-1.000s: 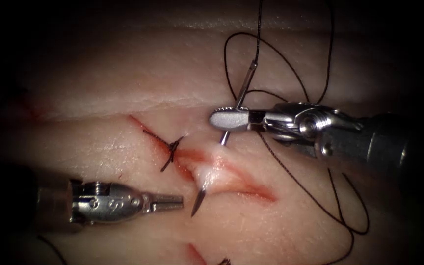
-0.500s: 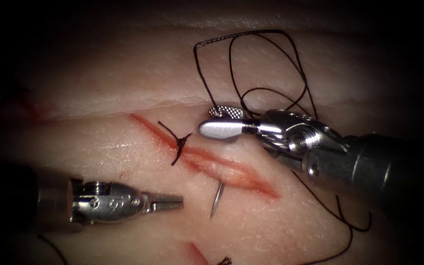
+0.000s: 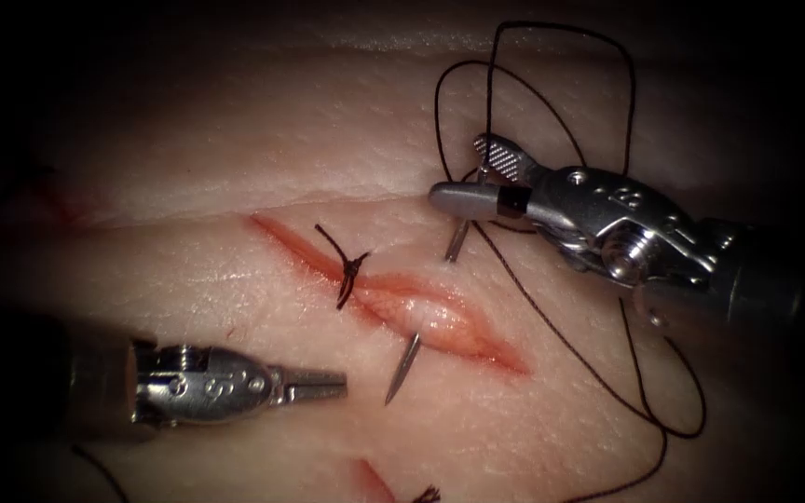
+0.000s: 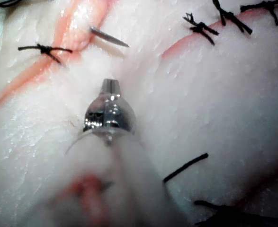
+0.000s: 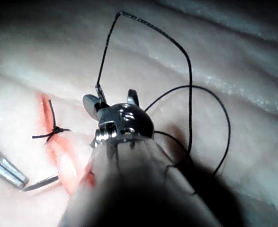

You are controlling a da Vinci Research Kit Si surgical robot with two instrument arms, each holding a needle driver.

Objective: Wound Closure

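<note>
Needle sits through the cut, one end effector closed, one wide

Low on the left of the endoscope view, the left end effector [image 3: 328, 380] is closed and holds nothing. Just past it, the needle [image 3: 402, 369] pokes its tip out of the tissue [image 3: 235, 168] left of the cut [image 3: 440, 321]. Farther up, the right end effector [image 3: 477, 172] is wide, beside the needle's back end and the thread [image 3: 561, 335].

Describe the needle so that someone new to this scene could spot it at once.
Start at the red cut running slantwise across the pale tissue, just right of the tied dark stitch. The needle passes through the tissue there: its bare point sticks out below the cut, its rear end near the right tool, whose jaws are open. It is the thin, bright steel sliver among dark thread.
</note>
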